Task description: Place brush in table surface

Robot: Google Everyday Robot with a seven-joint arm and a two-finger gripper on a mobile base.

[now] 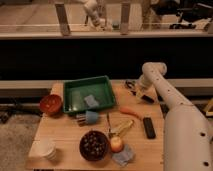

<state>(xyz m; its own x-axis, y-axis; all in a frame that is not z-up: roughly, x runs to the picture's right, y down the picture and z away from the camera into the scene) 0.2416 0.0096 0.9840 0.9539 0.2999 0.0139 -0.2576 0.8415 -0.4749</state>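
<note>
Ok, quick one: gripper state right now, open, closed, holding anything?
Gripper: cannot be told. It is low over the far right of the table surface, just right of the green tray.

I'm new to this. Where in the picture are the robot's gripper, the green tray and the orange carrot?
gripper (138, 91): camera view, its middle, over the far right of the table surface (67, 131).
green tray (76, 98): camera view, on the table, left part.
carrot (130, 112): camera view, its middle.

Dim, warm indoor light.
Worktop (62, 129) softly lit, shadows faint; the claw (136, 90) shows dark at its far right edge, blackness behind.
</note>
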